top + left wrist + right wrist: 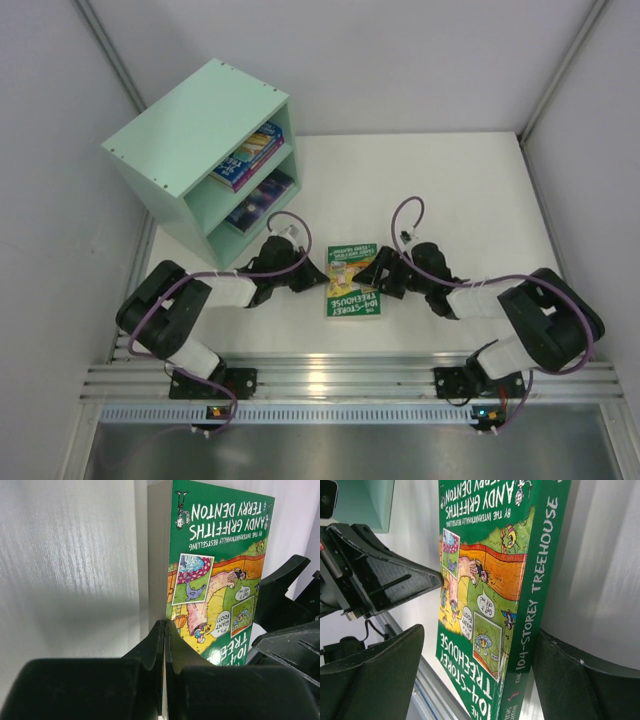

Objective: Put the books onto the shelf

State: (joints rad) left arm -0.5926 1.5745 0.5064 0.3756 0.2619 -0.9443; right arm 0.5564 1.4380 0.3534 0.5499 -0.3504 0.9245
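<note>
The green Treehouse book lies at the centre of the table. At its 9 o'clock the left gripper, jaws closed, touches its edge. At its 3 o'clock the right gripper stands wide open around the spine. The mint-green shelf, at 10 o'clock, holds other books.

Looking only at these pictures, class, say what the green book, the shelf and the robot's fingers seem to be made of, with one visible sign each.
Green book: paper pages with a smooth printed card cover; the pale page block shows at its edge.
Shelf: probably painted wood or board, matte mint; flat panels with small fastener dots.
Fingers: likely hard black plastic, matte, with moulded edges.
</note>
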